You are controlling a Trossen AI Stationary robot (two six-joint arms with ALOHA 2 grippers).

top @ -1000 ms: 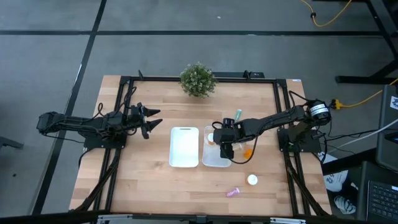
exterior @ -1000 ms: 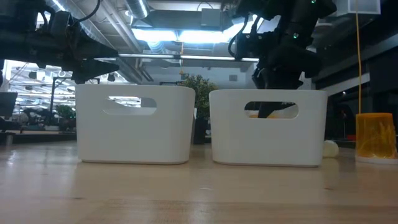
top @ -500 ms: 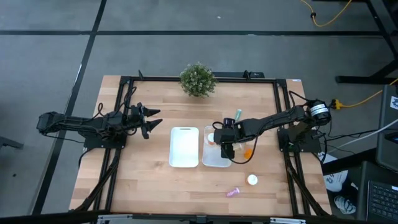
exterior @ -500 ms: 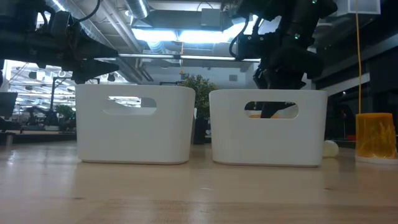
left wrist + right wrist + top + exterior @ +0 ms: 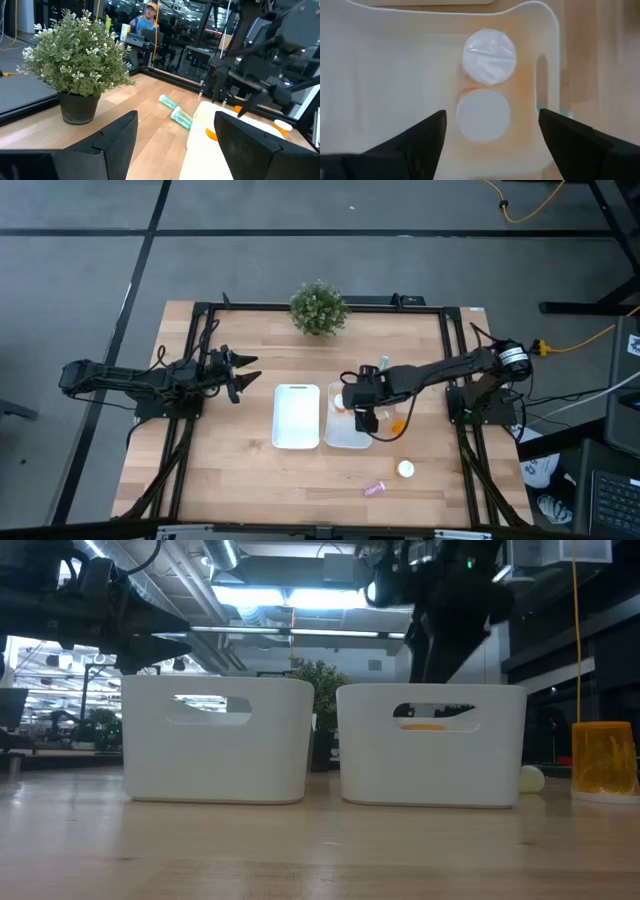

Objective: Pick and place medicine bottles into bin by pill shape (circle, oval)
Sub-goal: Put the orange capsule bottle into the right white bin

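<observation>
A: Where were the bottles?
B: Two white-capped orange bottles (image 5: 485,82) stood upright, touching, in the right bin (image 5: 347,418), centre frame.
A: And the arms?
B: The right end effector (image 5: 366,417) hung released above that bin; the left end effector (image 5: 240,373) hovered open, centre-left over the table (image 5: 240,470).

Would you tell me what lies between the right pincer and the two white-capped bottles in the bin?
Nothing: in the right wrist view the open right pincer hangs above the two bottles, with only air between.
</observation>
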